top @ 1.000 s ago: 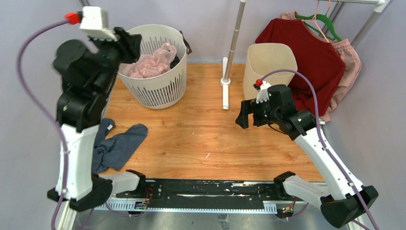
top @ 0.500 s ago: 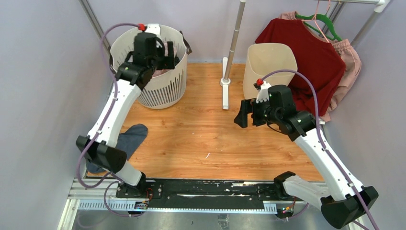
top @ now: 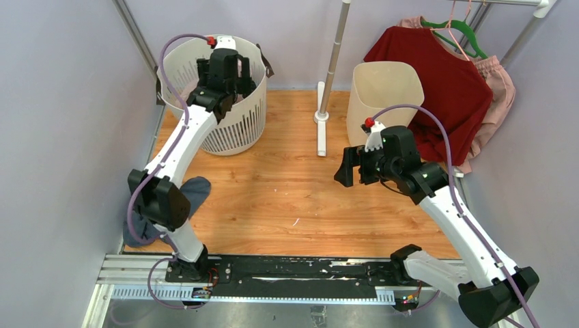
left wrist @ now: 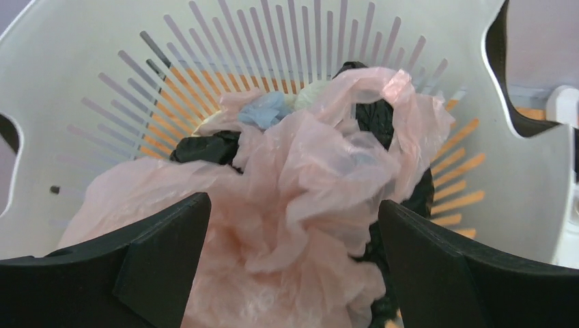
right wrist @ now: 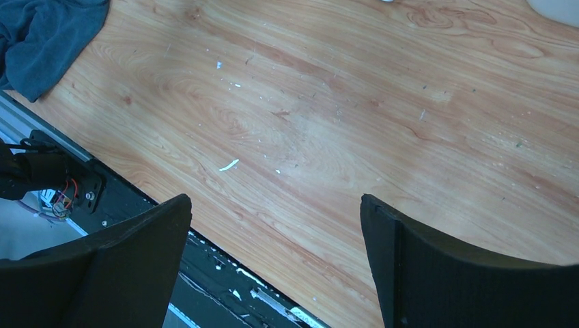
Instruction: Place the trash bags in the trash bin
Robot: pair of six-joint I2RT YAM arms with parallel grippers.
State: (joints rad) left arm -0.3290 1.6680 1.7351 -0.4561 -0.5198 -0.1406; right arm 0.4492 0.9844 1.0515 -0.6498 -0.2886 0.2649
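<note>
The crinkly pale-pink trash bag [left wrist: 307, 171] lies bunched inside the slotted white basket [top: 232, 130], on top of black and light blue items. My left gripper [top: 225, 72] reaches down into the basket and stands open. In the left wrist view the bag fills the space between the wide-apart fingers of the left gripper [left wrist: 293, 260], which do not pinch it. The cream-beige trash bin [top: 386, 85] stands upright at the back right and looks empty. My right gripper [top: 345, 167] hovers open over the wooden floor, in front of the bin, with nothing between the fingers of the right gripper [right wrist: 276, 232].
A blue-grey cloth [top: 194, 191] lies on the floor at the front left. A white pole on a base [top: 331, 68] stands between basket and bin. A red shirt [top: 450, 75] and a pink garment [top: 498, 89] hang behind the bin.
My left arm has swung from high at the left down into the white basket, and its gripper has opened wide over the bag. The right arm has hardly moved.
</note>
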